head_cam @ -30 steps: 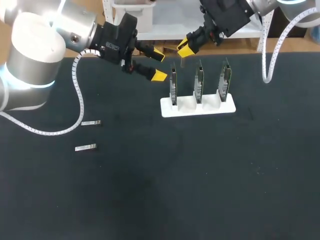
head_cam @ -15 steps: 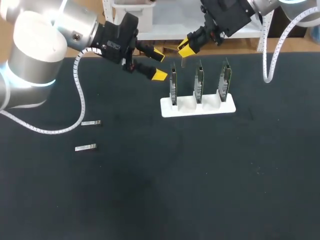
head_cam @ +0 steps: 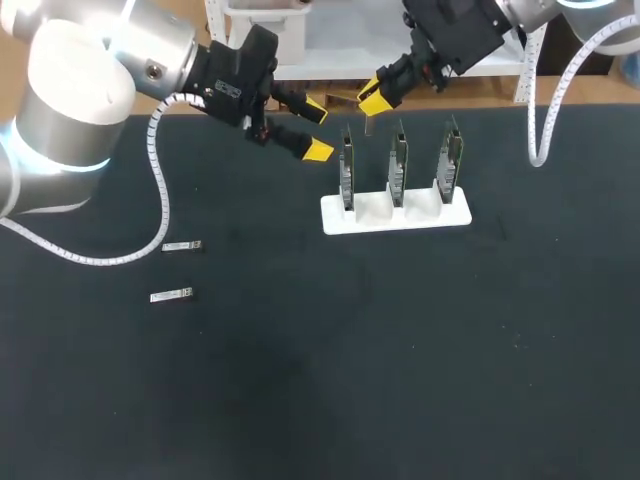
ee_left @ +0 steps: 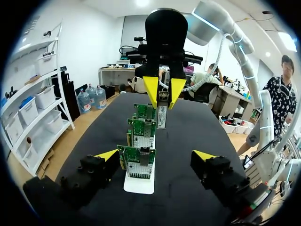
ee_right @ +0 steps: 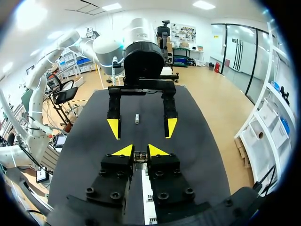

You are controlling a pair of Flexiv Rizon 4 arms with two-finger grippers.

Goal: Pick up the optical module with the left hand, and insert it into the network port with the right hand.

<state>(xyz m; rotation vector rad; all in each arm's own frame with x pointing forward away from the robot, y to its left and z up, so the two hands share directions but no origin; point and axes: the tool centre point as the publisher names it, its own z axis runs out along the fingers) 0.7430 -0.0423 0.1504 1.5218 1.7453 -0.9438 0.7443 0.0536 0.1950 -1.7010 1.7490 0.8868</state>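
My right gripper (head_cam: 371,99) hangs above the back of the card stand, shut on a small silver optical module (head_cam: 366,122) that points down from its tips. The left wrist view shows that module (ee_left: 162,117) just to the right of the far cards in the row of three upright green network cards (ee_left: 140,160). In the right wrist view it sits between the yellow tips (ee_right: 138,156). My left gripper (head_cam: 316,130) is open and empty, in the air just left of the cards (head_cam: 347,170) and facing them. Two more modules (head_cam: 182,246) (head_cam: 171,295) lie on the black table at the left.
The white stand (head_cam: 395,214) holds the three cards in a row at the back middle of the table. Black table surface stretches in front of it and to its right. My two grippers face each other closely across the leftmost card.
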